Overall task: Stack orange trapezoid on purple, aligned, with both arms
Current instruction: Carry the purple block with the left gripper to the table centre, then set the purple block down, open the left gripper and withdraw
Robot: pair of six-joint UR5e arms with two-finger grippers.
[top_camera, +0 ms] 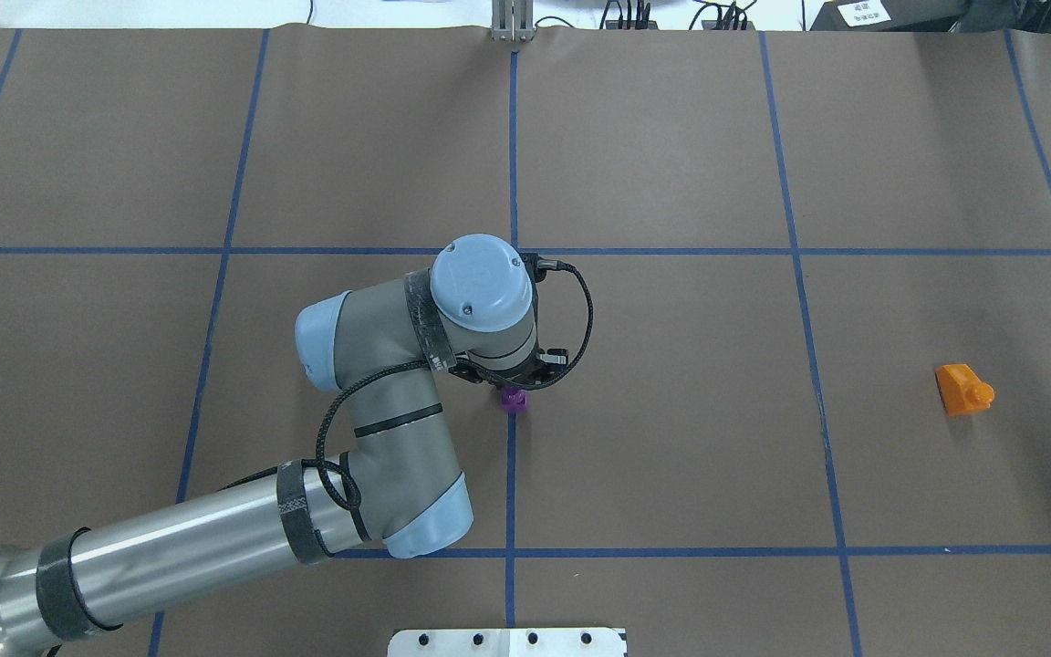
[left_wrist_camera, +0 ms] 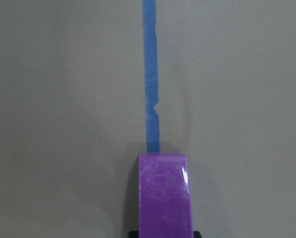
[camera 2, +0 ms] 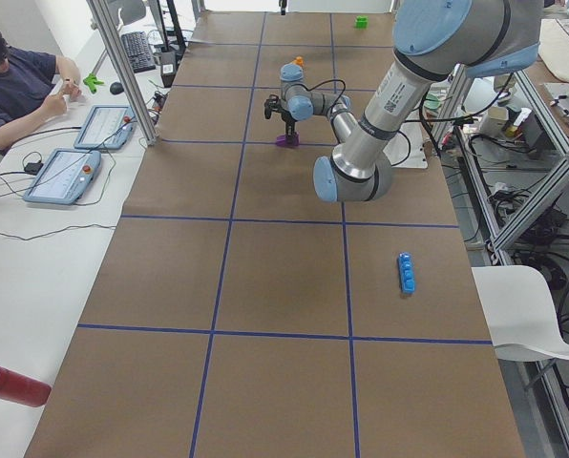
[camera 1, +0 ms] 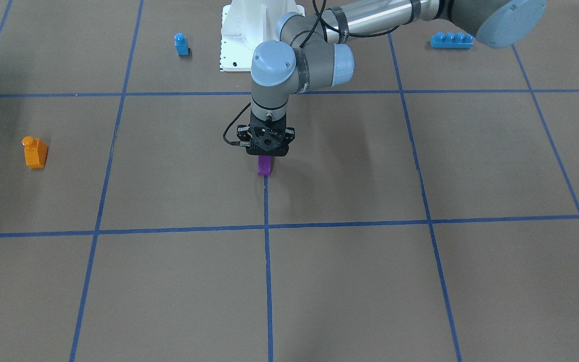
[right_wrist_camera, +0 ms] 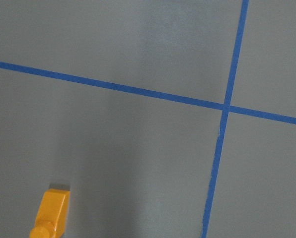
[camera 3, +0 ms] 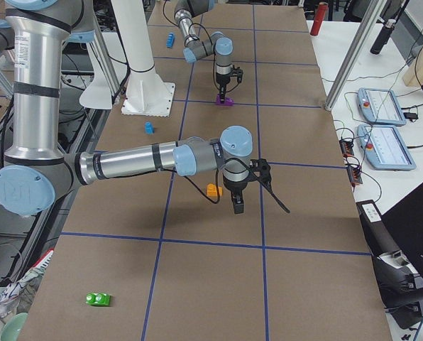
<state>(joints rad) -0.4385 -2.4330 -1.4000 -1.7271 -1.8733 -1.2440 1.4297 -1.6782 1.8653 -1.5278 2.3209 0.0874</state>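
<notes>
The purple brick (camera 1: 264, 166) stands on a blue tape line near the table's middle, also seen from overhead (top_camera: 515, 400). My left gripper (camera 1: 265, 157) points straight down and is shut on it. In the left wrist view the brick (left_wrist_camera: 164, 198) fills the gap between the black fingertips (left_wrist_camera: 133, 233). The orange trapezoid (camera 1: 34, 152) lies alone far out on my right side (top_camera: 963, 390). My right gripper (camera 3: 238, 204) shows clearly only in the exterior right view, hovering just beside the orange brick (camera 3: 213, 190); I cannot tell if it is open or shut. The right wrist view shows the orange brick (right_wrist_camera: 51, 213) at its lower left.
A small blue single-stud brick (camera 1: 181, 44) and a long blue brick (camera 1: 451, 39) lie either side of the white pedestal (camera 1: 249, 35). A green brick (camera 3: 98, 299) lies at the table's right end. An operator (camera 2: 12, 81) sits beside the table.
</notes>
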